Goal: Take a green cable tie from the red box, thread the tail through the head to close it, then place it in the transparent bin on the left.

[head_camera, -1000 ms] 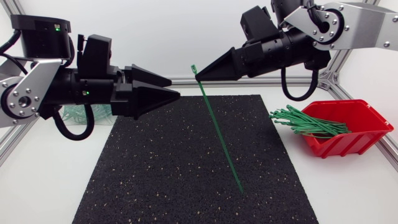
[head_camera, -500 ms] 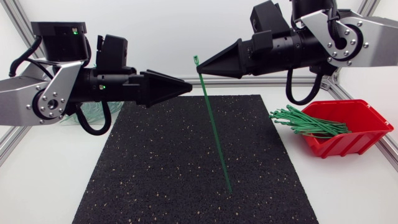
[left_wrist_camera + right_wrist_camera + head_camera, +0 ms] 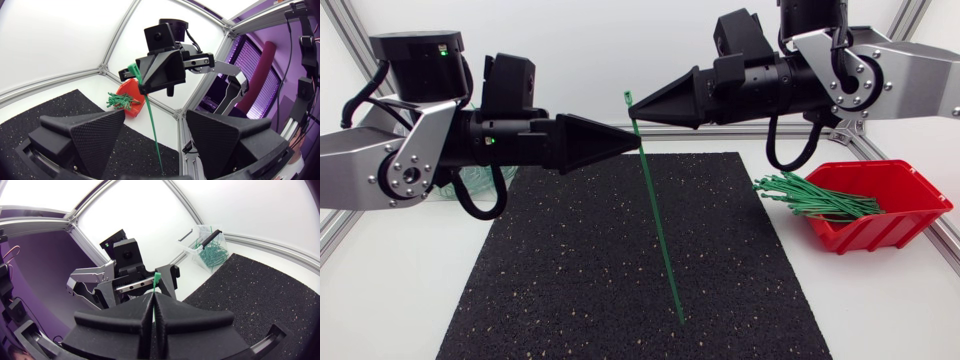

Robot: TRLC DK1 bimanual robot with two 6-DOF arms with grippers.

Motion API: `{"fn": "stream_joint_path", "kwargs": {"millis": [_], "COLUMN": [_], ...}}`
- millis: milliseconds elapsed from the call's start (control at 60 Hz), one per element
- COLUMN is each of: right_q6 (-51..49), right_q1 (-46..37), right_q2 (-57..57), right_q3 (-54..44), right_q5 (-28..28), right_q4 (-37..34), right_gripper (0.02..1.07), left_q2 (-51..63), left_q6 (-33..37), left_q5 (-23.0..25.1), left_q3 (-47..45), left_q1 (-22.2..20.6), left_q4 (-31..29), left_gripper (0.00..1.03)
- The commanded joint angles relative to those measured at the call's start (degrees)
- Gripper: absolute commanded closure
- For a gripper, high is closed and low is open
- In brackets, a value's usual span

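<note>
My right gripper (image 3: 633, 112) is shut on a green cable tie (image 3: 655, 215) just below its head, high over the black mat (image 3: 570, 280). The tail hangs down to the mat's middle. My left gripper (image 3: 638, 143) comes in from the left, its tip at the strap just under the right one. In the left wrist view it is open, and the cable tie (image 3: 152, 125) runs between the wide-apart fingers (image 3: 87, 135) without touching either. The right wrist view shows the tie head (image 3: 157, 277) above the closed fingertips (image 3: 145, 311). The red box (image 3: 885, 205) holds several green ties (image 3: 815, 195).
The transparent bin (image 3: 210, 246), with several green ties in it, stands off the mat's far left corner, mostly hidden behind my left arm (image 3: 410, 160) in the head view. An aluminium frame (image 3: 340, 225) runs around the table.
My left arm has moved right until its tip reaches the strap, and its gripper has rolled edge-on. The right gripper shifted slightly left; the tie's tail swung left.
</note>
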Motion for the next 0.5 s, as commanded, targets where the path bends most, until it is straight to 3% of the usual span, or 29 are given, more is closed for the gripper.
{"fn": "stream_joint_path", "kwargs": {"millis": [0,200,383,483], "right_q6": [2.1,2.6,2.5,2.5], "right_q1": [0.2,0.5,0.5,0.5], "right_q2": [1.2,1.2,0.2,0.0], "right_q3": [-1.7,-2.7,-3.0,-3.1], "right_q5": [-0.5,-0.4,-0.3,-0.3], "right_q4": [1.1,2.5,2.8,3.1], "right_gripper": [1.01,1.01,1.01,1.01], "left_q2": [-0.9,-0.5,1.1,1.8], "left_q6": [-1.6,-1.7,-3.1,-3.6], "left_q5": [0.7,0.8,0.7,0.7], "left_q3": [-1.7,-1.6,-1.8,-1.8], "left_q1": [-0.6,-0.8,-0.6,-0.8], "left_q4": [1.0,1.4,3.1,3.7], "left_gripper": [0.23,0.27,0.42,0.45]}}
